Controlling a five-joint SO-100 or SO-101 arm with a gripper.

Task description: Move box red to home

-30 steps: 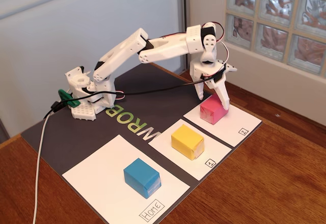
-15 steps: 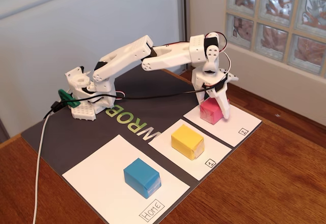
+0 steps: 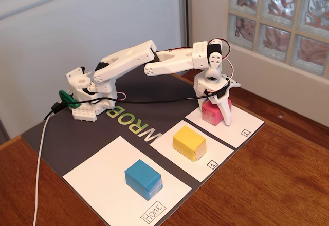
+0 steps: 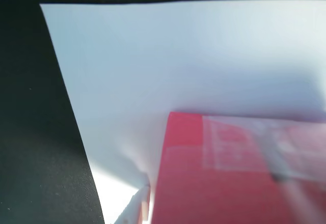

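Observation:
The box red (image 3: 210, 113) sits on the small white sheet marked "2" (image 3: 241, 127) at the right of the fixed view. My gripper (image 3: 215, 112) is lowered over it, open, with one finger on each side of the box. In the wrist view the box red (image 4: 229, 183) fills the lower right, and one white finger (image 4: 135, 210) stands just left of its side with a thin gap; the other finger is out of view. The home (image 3: 95, 177), the largest white sheet with a boxed "Home" label, lies at the front left with a blue block (image 3: 143, 179) on it.
A yellow block (image 3: 189, 142) rests on the sheet marked "1" (image 3: 218, 155) between the two other sheets. All sheets lie on a dark mat (image 3: 67, 133) on a wooden table. The arm's base (image 3: 85, 95) and a cable (image 3: 41, 164) are at the left; a glass-block wall stands behind.
The gripper has come down from above the box red until its fingers straddle the box. The blocks have not moved.

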